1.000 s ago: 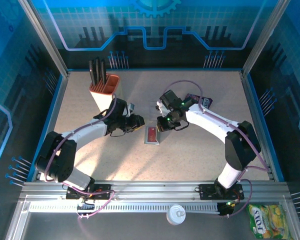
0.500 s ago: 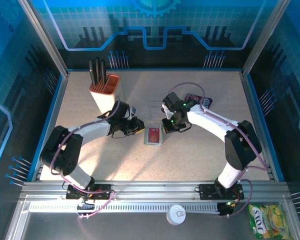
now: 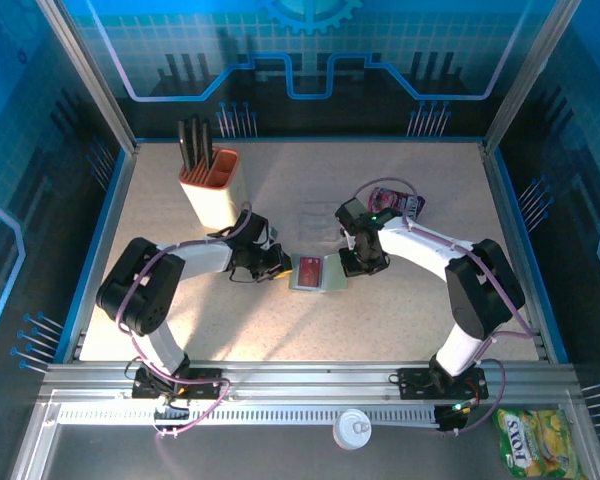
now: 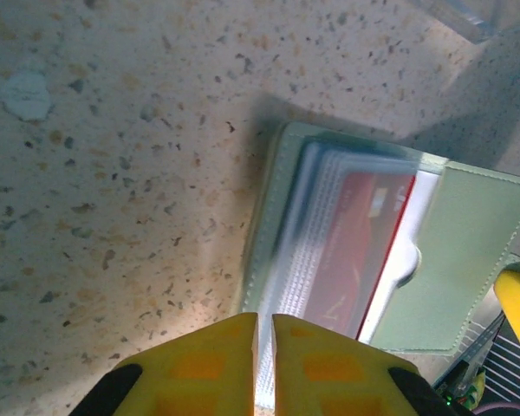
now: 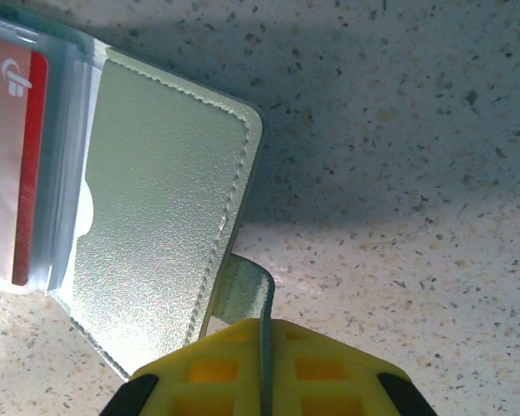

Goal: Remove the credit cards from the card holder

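The grey-green card holder (image 3: 332, 277) lies open on the speckled table between my two grippers. A red credit card (image 3: 307, 268) shows in its left half under clear sleeves. In the left wrist view the red card (image 4: 364, 251) sits beside the green flap (image 4: 485, 251). My left gripper (image 4: 264, 334) is at the holder's left edge (image 3: 283, 264); its jaws are almost together, with a thin pale sleeve edge between them. My right gripper (image 5: 265, 351) is shut on the holder's small green tab (image 5: 247, 290) beside the flap (image 5: 156, 208), at the holder's right edge (image 3: 350, 266).
An orange-and-cream cup (image 3: 212, 188) with black pens stands at the back left. A pink pouch (image 3: 395, 200) lies behind the right arm. A yellow snack bag (image 3: 535, 440) and a white cap (image 3: 357, 430) lie off the table at the front.
The card holder now lies spread open, its green flap drawn out to the right by the right gripper. The left gripper has come in to the holder's left edge and its jaws have narrowed.
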